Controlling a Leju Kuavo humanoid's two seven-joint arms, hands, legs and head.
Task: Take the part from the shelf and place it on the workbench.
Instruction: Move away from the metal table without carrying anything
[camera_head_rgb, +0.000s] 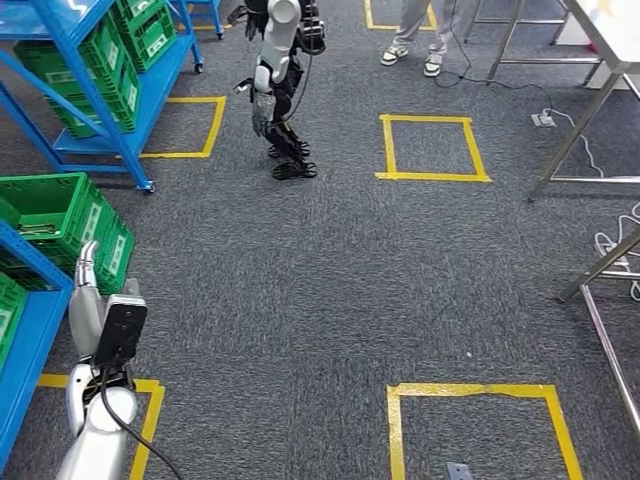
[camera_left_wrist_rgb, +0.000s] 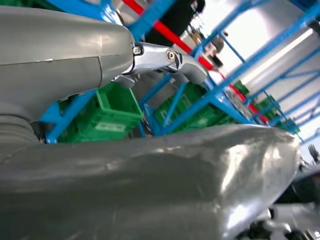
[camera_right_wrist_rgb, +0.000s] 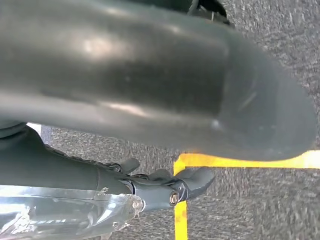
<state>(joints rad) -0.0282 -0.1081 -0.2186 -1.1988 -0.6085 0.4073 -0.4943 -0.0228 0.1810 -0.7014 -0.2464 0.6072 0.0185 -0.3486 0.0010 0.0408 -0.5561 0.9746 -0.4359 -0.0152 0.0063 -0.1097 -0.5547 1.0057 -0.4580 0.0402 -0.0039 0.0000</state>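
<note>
Left hand (camera_head_rgb: 84, 268) raised beside green crates (camera_head_rgb: 72, 215) on blue shelf (camera_head_rgb: 26, 330), fingers straight, nothing held; right hand (camera_right_wrist_rgb: 158, 125) seen over carpet, fingers extended, nothing held

A workshop or robot test floor: blue steel shelving (camera_head_rgb: 113, 130) holding green plastic crates (camera_head_rgb: 64, 210), grey carpet marked with yellow tape squares (camera_head_rgb: 432, 147), metal workbench frames (camera_head_rgb: 581, 120).
</note>
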